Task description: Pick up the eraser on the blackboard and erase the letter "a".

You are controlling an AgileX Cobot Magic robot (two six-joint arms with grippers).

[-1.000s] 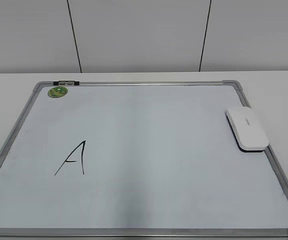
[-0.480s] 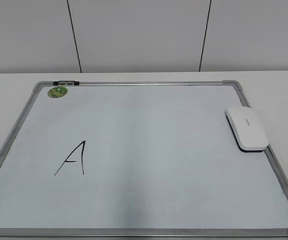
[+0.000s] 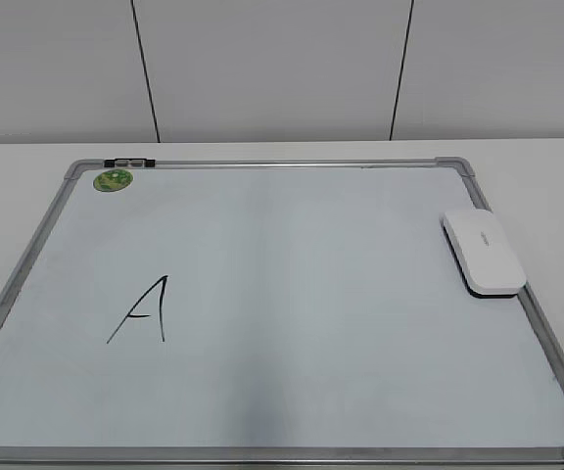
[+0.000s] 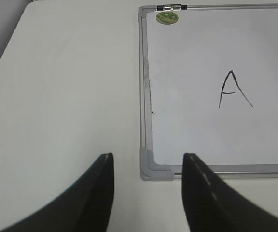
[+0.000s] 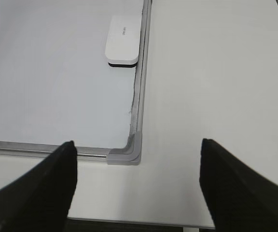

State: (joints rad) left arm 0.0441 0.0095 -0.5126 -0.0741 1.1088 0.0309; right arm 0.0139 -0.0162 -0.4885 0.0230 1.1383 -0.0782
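White wall panels split by thin dark seams stand behind a pale desk [image 3: 27, 186], and the blackboard [image 3: 292, 294] lies flat on it, its silver frame running nearly from the desk's left side to its right.

At the far left corner of the board a small green magnet [image 3: 113, 179] sits just inside the frame, with a little dark clip [image 3: 129, 162] on the frame's far rail right beside it. Toward the near left part of the board is the only writing in view: the letter "a" [image 3: 145, 311], drawn as an angular capital in thin black marker, well apart from everything else.

In the left wrist view, the left gripper [image 4: 147, 193] hangs over the desk's near left area with its jaws apart and nothing between them, the board's near left grey corner piece [image 4: 154, 168] showing in the gap.

Further right, the board's middle is bare white. The eraser [image 3: 484, 252] lies flat at the board's right edge, its outer side over the frame, lettered white face up and dark underside down.

Over the near right corner, the right gripper [image 5: 138, 186] is spread wide and empty, well short of the eraser.
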